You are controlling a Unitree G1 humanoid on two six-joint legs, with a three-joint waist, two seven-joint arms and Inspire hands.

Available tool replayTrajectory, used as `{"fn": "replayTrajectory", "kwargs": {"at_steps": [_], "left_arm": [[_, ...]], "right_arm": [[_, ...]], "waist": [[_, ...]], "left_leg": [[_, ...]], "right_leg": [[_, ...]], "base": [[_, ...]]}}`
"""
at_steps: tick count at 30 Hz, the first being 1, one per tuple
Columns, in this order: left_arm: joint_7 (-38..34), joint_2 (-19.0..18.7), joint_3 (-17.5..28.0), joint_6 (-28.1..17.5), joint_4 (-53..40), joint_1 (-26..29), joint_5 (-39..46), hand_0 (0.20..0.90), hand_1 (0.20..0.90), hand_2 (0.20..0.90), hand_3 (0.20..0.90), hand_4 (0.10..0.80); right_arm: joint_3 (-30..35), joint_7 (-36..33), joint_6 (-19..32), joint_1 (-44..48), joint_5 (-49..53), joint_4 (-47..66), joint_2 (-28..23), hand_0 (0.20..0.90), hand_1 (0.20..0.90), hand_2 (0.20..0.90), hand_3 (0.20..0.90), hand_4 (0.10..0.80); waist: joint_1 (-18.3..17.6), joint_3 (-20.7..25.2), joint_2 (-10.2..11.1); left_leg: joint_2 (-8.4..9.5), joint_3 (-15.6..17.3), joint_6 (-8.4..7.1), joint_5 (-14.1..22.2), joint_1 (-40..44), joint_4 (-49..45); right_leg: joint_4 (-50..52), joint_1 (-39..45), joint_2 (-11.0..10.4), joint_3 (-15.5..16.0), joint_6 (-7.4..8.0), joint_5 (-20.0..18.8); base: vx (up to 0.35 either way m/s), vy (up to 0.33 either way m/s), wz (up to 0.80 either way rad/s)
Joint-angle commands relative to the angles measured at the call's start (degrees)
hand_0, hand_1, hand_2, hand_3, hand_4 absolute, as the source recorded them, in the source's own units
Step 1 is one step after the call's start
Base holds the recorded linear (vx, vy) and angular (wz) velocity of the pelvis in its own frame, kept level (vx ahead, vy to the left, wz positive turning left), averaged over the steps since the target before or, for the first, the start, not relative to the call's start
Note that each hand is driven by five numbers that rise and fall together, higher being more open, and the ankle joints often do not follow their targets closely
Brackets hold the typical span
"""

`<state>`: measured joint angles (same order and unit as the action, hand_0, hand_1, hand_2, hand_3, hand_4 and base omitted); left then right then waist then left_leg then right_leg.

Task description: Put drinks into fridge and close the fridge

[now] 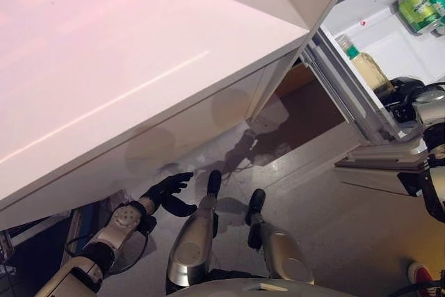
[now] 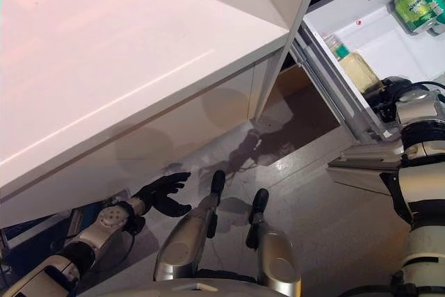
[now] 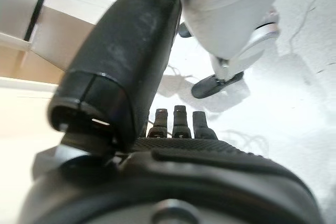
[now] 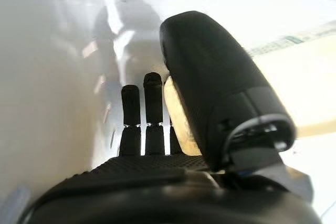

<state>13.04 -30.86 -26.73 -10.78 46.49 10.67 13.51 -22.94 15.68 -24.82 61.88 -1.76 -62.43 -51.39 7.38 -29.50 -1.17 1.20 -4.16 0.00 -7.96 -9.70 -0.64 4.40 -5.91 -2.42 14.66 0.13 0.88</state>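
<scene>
The fridge [image 1: 393,36] stands open at the right, white inside. Green cans [image 1: 419,6] sit at its far end. A bottle of pale yellow drink with a green cap [image 1: 367,67] lies in the open drawer, closer to me. My right hand [image 1: 402,97] is at the bottle's base inside the fridge. In the right wrist view its fingers [image 4: 144,114] are straight, and the yellow bottle [image 4: 179,121] shows between them and the thumb. My left hand [image 1: 167,191] hangs low by the floor, open and empty.
A big white block [image 1: 104,67] fills the left and the middle, with a brown gap [image 1: 299,83] between it and the fridge. Grey floor [image 1: 334,213] lies below. A red and white thing [image 1: 418,274] lies on the floor at the lower right.
</scene>
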Motion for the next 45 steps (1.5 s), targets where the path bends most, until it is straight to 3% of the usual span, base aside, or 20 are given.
{"fn": "replayTrajectory", "kwargs": {"at_steps": [1, 3, 6, 7, 10, 17, 25, 29, 34, 39, 45], "left_arm": [[0.1, 1.2, 2.7, 0.0, -0.8, -4.3, -0.2, 0.9, 0.9, 0.9, 0.9, 0.8], [0.0, 1.2, 3.4, 0.5, -0.5, -4.7, -0.4, 0.9, 0.9, 0.9, 0.9, 0.8], [0.0, 1.3, 4.0, 0.9, -0.2, -4.7, -1.0, 0.9, 0.9, 0.9, 0.9, 0.8], [0.1, 1.3, 4.8, 1.4, -0.3, -5.2, -2.1, 0.9, 0.9, 0.9, 0.9, 0.8], [0.3, 1.1, 5.8, 2.2, -0.9, -5.6, -2.8, 0.9, 0.9, 0.9, 0.9, 0.8], [0.3, 1.6, 7.5, 3.1, 0.3, -6.0, -4.8, 0.9, 0.9, 0.9, 0.9, 0.8], [-1.0, 3.2, 9.9, 4.8, 3.8, -8.0, -7.8, 0.9, 0.9, 0.9, 0.9, 0.8], [-2.1, 4.8, 11.2, 4.9, 9.1, -9.2, -9.6, 0.9, 0.9, 0.9, 0.9, 0.8], [-2.6, 6.4, 11.8, 4.7, 13.1, -10.9, -10.5, 0.9, 0.9, 0.9, 0.9, 0.8], [-2.8, 7.5, 10.3, 5.0, 14.5, -11.9, -10.9, 0.9, 0.9, 0.9, 0.9, 0.8], [-2.9, 8.6, 8.0, 4.7, 14.4, -11.9, -10.1, 0.9, 0.9, 0.9, 0.9, 0.8]], "right_arm": [[-6.9, 1.6, 0.0, 1.6, -2.8, 2.8, -6.0, 0.9, 0.9, 0.9, 0.9, 0.8], [-7.3, 3.5, -0.3, 2.5, -4.4, 4.0, -6.0, 0.9, 0.9, 0.9, 0.9, 0.8], [-8.9, 8.0, 3.2, 3.2, -8.2, 4.7, -6.3, 0.9, 0.9, 0.9, 0.9, 0.8], [-11.6, 15.4, 6.4, 3.6, -10.4, 7.3, -7.1, 0.9, 0.9, 0.9, 0.9, 0.8], [-13.6, 20.1, 7.5, 3.0, -8.6, 10.7, -8.1, 0.9, 0.9, 0.9, 0.9, 0.8], [-11.2, 18.2, 9.3, 1.6, -3.1, 16.7, -9.0, 0.9, 0.9, 0.9, 0.9, 0.8], [-2.8, 10.7, 9.9, -4.2, 10.8, 28.8, -13.1, 0.9, 0.9, 0.9, 0.9, 0.8], [7.2, 3.8, 12.8, -11.6, 23.3, 32.9, -14.5, 0.9, 0.9, 0.9, 0.9, 0.8], [21.2, -6.1, 16.1, -20.7, 40.0, 33.8, -13.6, 0.9, 0.9, 0.9, 0.9, 0.8], [35.6, -18.8, 21.6, -29.4, 55.9, 32.2, -7.7, 0.9, 0.9, 0.9, 0.9, 0.8], [41.5, -28.9, 30.4, -33.1, 61.4, 32.1, -0.4, 0.9, 0.9, 0.9, 0.9, 0.8]], "waist": [[0.8, 1.8, -0.4], [0.9, 1.9, -0.2], [1.0, 2.1, 0.2], [1.1, 2.5, 0.8], [1.0, 3.0, 1.3], [0.0, 6.0, 3.4], [-2.8, 10.9, 5.5], [-5.1, 15.5, 6.4], [-6.9, 20.3, 5.9], [-7.9, 22.9, 4.6], [-7.7, 23.4, 3.5]], "left_leg": [[1.4, 3.1, 0.62, 10.1, -1.5, -8.6], [1.34, 3.2, 0.56, 10.1, -1.3, -8.3], [1.36, 3.4, 0.56, 10.0, -1.0, -7.8], [1.37, 3.6, 0.51, 9.9, -0.5, -7.3], [1.32, 3.7, 0.45, 9.8, 0.3, -6.7], [1.14, 4.5, 0.44, 9.8, 3.4, -4.1], [1.2, 6.1, 0.53, 10.7, 6.9, -2.3], [1.28, 7.5, 0.63, 11.5, 9.4, -1.3], [0.97, 9.2, 0.59, 12.4, 11.9, 0.0], [1.01, 10.1, 0.99, 14.0, 14.4, 0.0], [1.42, 9.6, 1.6, 15.6, 15.7, -1.7]], "right_leg": [[7.3, -3.9, 0.4, -0.5, -0.44, 4.0], [7.0, -3.8, 0.4, -0.6, -0.25, 3.9], [6.4, -3.6, 0.5, -0.7, -0.09, 3.8], [5.8, -3.0, 0.5, -0.6, 0.07, 3.5], [5.2, -2.3, 0.6, -0.7, 0.2, 3.3], [2.8, 0.4, 1.2, -1.9, 0.99, 2.8], [1.3, 2.8, 1.5, -3.7, 1.8, 2.5], [-0.4, 4.6, 1.5, -5.3, 2.52, 2.1], [-0.9, 6.2, 1.7, -6.3, 3.05, 2.6], [-1.0, 8.1, 1.5, -7.4, 3.44, 3.4], [-0.6, 9.7, 1.0, -7.9, 3.4, 4.0]], "base": [[0.0, 0.0, 0.0], [-0.02, 0.006, 0.01], [-0.014, 0.004, 0.0], [0.0, 0.0, 0.0], [-0.008, 0.006, -0.02], [-0.018, 0.01, -0.06], [-0.046, 0.052, -0.09], [-0.027, 0.067, -0.1], [0.044, 0.063, -0.2], [0.055, 0.031, -0.12], [0.057, 0.004, -0.13]]}}
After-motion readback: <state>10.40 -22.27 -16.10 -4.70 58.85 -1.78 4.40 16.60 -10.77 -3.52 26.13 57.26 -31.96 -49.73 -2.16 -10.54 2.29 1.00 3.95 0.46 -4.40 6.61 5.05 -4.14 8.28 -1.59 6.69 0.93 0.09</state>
